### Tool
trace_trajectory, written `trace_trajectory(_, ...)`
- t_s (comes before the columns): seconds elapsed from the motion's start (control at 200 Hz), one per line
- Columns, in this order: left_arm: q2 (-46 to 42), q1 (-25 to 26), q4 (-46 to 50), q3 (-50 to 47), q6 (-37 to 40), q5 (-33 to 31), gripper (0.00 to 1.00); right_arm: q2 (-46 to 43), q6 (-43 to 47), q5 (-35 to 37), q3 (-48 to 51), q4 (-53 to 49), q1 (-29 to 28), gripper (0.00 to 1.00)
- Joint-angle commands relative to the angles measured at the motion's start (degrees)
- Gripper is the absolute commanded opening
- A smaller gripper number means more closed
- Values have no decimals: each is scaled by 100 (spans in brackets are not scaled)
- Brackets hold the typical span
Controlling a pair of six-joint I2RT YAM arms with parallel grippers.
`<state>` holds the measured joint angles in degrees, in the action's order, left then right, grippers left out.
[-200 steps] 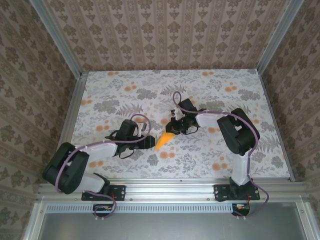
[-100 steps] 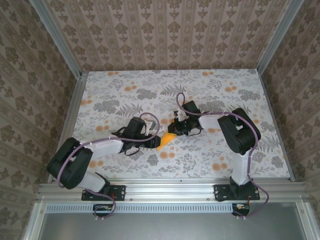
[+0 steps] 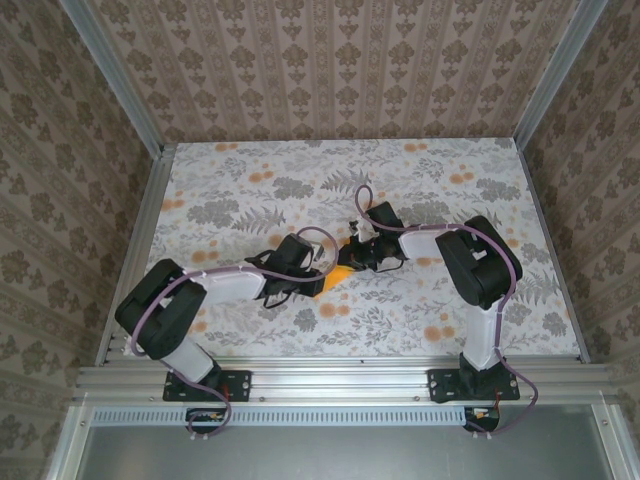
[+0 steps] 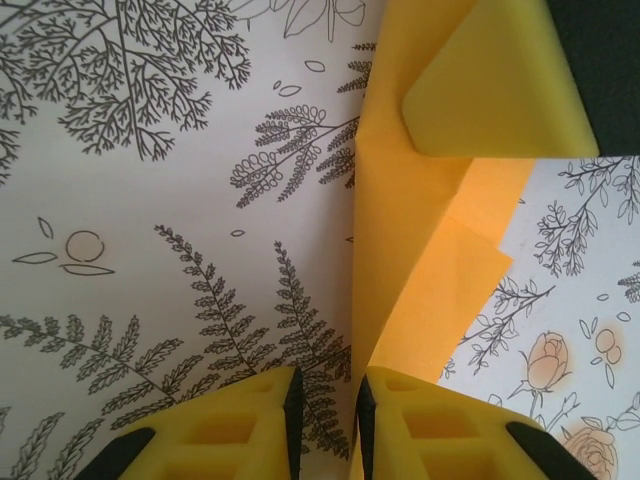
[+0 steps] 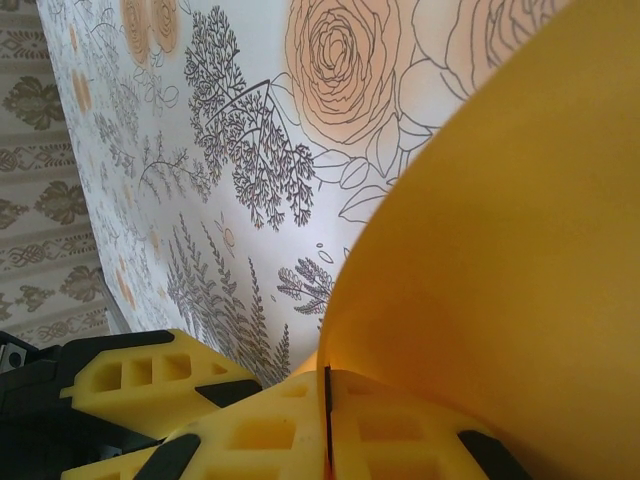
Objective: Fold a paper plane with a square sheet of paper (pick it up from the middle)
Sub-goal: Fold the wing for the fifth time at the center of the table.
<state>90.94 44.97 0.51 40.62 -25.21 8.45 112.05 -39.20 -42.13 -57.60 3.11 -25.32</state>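
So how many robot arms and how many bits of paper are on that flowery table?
Robot arms: 2 (left arm, right arm)
Orange folded paper: 1
Total: 3

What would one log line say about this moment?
right gripper shut on folded orange paper | left gripper narrowly open at its folded edge

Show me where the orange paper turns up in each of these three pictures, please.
Top view: the orange paper lies near the table's middle, between the two arms' tips.
Left wrist view: right of centre, running from top to bottom.
Right wrist view: the right side, curving up out of the closed right pincer.
Shared landmark: the flower-printed table beneath it.
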Motion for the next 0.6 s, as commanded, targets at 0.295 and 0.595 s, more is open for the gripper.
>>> trace_trajectory(0.295,250,397,424,316,241,-491,23,53,-107,-173,96,194,71,8)
trace_trajectory(0.595,113,673,810,273,350,-893,24,54,-101,-173,102,192,91,8)
